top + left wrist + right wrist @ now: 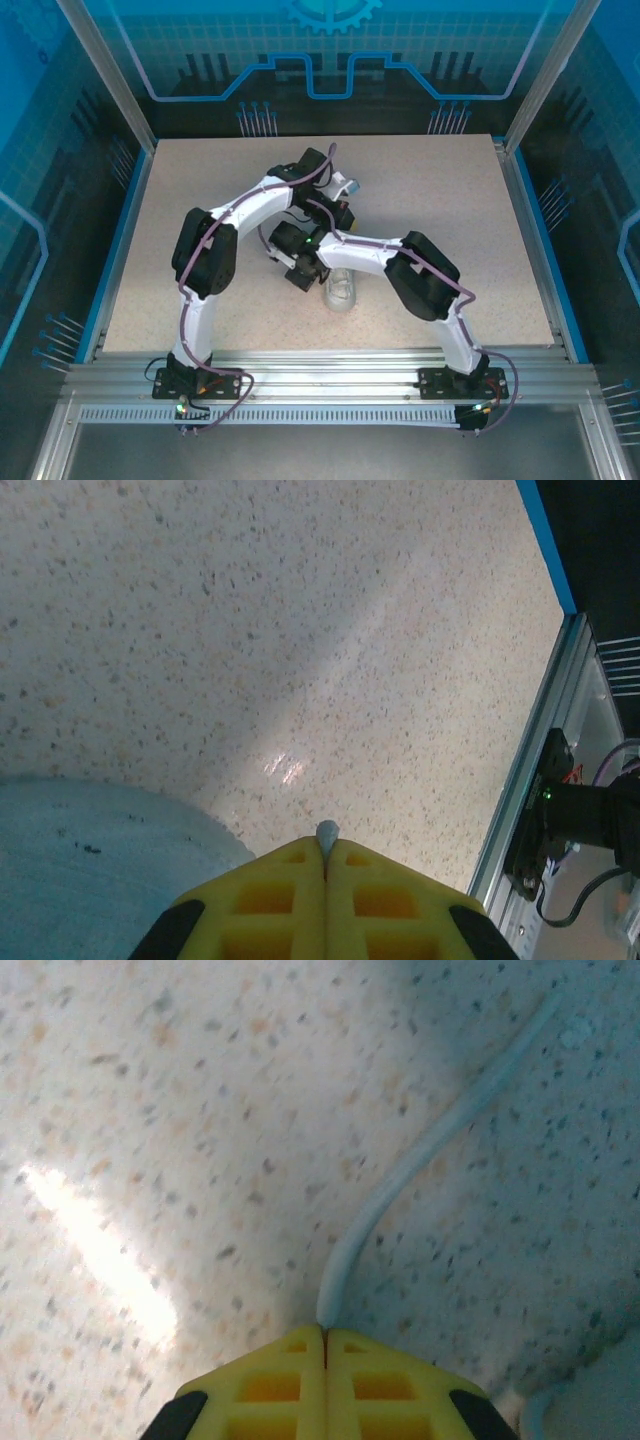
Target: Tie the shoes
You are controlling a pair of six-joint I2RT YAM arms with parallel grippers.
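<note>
Seen from above, a small all-white low-top sneaker (342,292) lies near the middle of a speckled beige table (200,180). Its long axis runs roughly far to near, and its far end is tucked under the right forearm. Both arms bend in over it, meeting just left of and beyond the sneaker; the right hand is closer.

The right hand (324,1332) has its yellow fingers together, clamped on a thin white lace (400,1188) that curves away up and right. The left hand (325,845) has its fingers together too, pinching a small white tip (327,831), probably a lace end.
</note>
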